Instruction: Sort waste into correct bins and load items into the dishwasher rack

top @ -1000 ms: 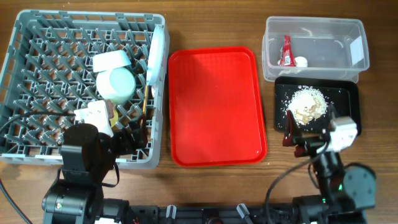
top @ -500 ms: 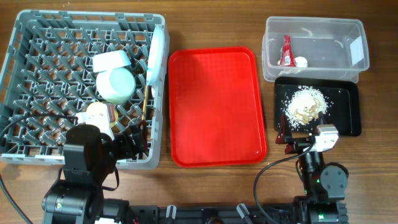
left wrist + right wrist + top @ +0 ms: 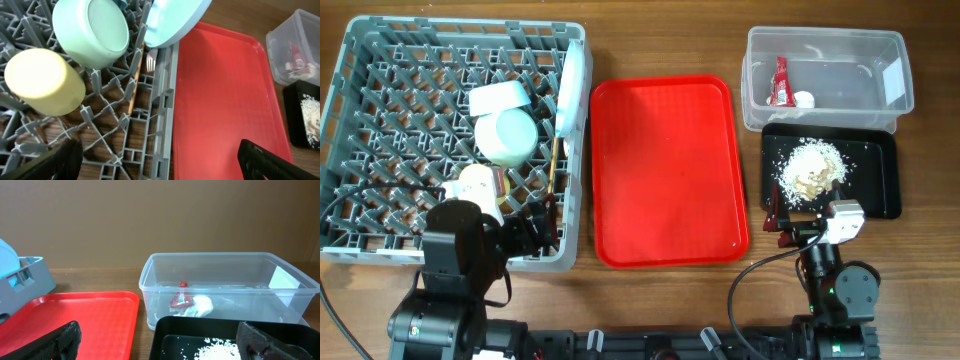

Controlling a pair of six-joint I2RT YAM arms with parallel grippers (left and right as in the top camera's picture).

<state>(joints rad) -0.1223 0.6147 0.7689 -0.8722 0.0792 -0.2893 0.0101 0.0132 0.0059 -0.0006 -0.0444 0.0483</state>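
Note:
The grey dishwasher rack [image 3: 380,100] holds an upright pale-blue plate [image 3: 572,90], a light green bowl [image 3: 510,135], a pale bowl [image 3: 500,97], a yellow cup [image 3: 478,183], a chopstick [image 3: 554,160] and a white fork [image 3: 150,62]. The clear tub [image 3: 825,50] holds the red wrapper [image 3: 781,82] and the white round bit [image 3: 805,99]. The black tray [image 3: 880,180] holds the food scraps [image 3: 812,170]. My left gripper [image 3: 538,228] is open and empty over the rack's front right corner. My right gripper [image 3: 788,222] is open and empty at the black tray's front left corner.
The red serving tray [image 3: 670,170] lies bare between the rack and the bins. In the right wrist view the tub [image 3: 225,265] stands just behind the black tray [image 3: 170,325]. Both arm bases sit at the table's front edge.
Over the last second my right arm came down to the black tray's front left corner. My left gripper shifted a little, uncovering the yellow cup. My right arm stayed still in the last half second.

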